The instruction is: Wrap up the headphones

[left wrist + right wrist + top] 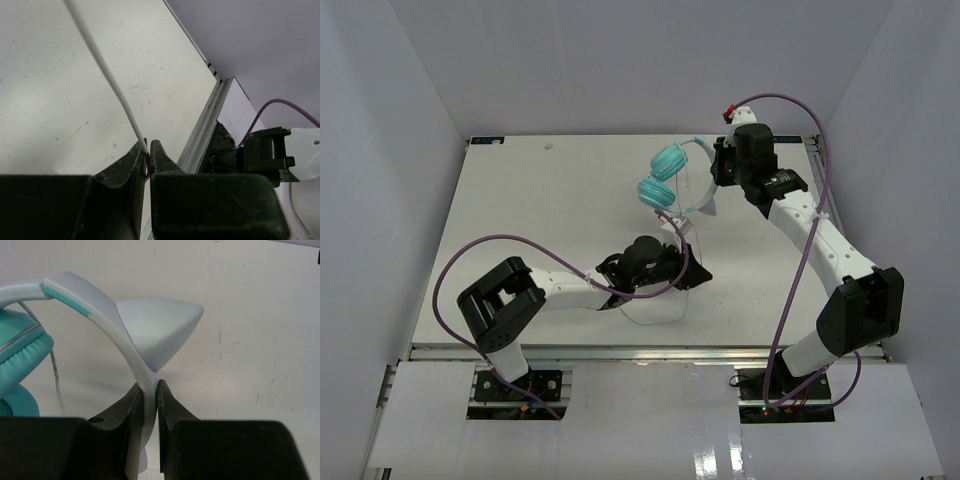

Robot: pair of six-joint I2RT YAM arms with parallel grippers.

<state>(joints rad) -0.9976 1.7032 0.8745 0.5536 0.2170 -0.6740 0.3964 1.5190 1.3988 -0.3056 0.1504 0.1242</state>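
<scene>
Headphones [665, 175]: at the far right of the desk [540, 200], apparently lifted clear of it. The teal earcups [658, 180] hang to the left of my right arm's grip.
Right end effector [149, 390]: clenched on the pale headband [100, 305], just under a pointed ear-shaped piece [160, 335]. I read this as the anchor, fixing the frame so the cord has something to go around.
Left end effector [148, 147]: pinched tight on the thin whitish cord [110, 80], low over mid-desk. The cord leaves the fingers in a fairly straight line, so I judge it lightly tensioned.
Cord path: from the earcups down to the left grip. A faint loop seems to lie on the desk beside that arm.
Progress: no turns visible on the headband, so I judge the wrap barely started.
Risk: the cord could slip through the pinch.
</scene>
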